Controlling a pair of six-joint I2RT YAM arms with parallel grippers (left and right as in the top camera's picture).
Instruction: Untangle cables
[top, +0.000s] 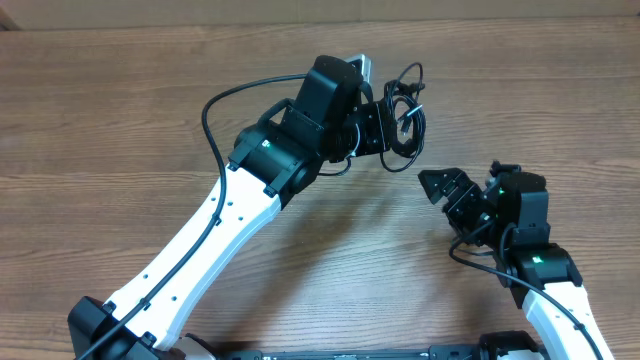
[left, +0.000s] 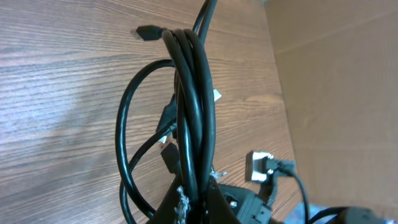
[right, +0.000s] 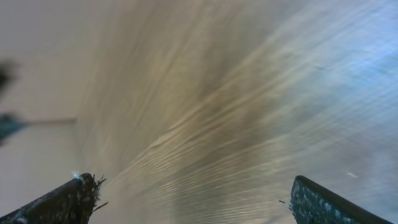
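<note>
The cables (top: 407, 115) are a bundle of thin black cords in loose loops at the back middle of the wooden table (top: 120, 130). My left gripper (top: 392, 130) is shut on the bundle. In the left wrist view the jaws (left: 198, 198) pinch several parallel black strands (left: 194, 106), with loops hanging to the left and a small plug (left: 148, 32) at the top. My right gripper (top: 440, 186) is open and empty, below and to the right of the bundle, apart from it. The right wrist view shows its two fingertips (right: 193, 198) wide apart over blurred wood.
A cardboard wall (left: 336, 81) runs along the far edge of the table. A small silver camera sits beside the left wrist. The thicker black arm wire (top: 225, 95) loops over the left arm.
</note>
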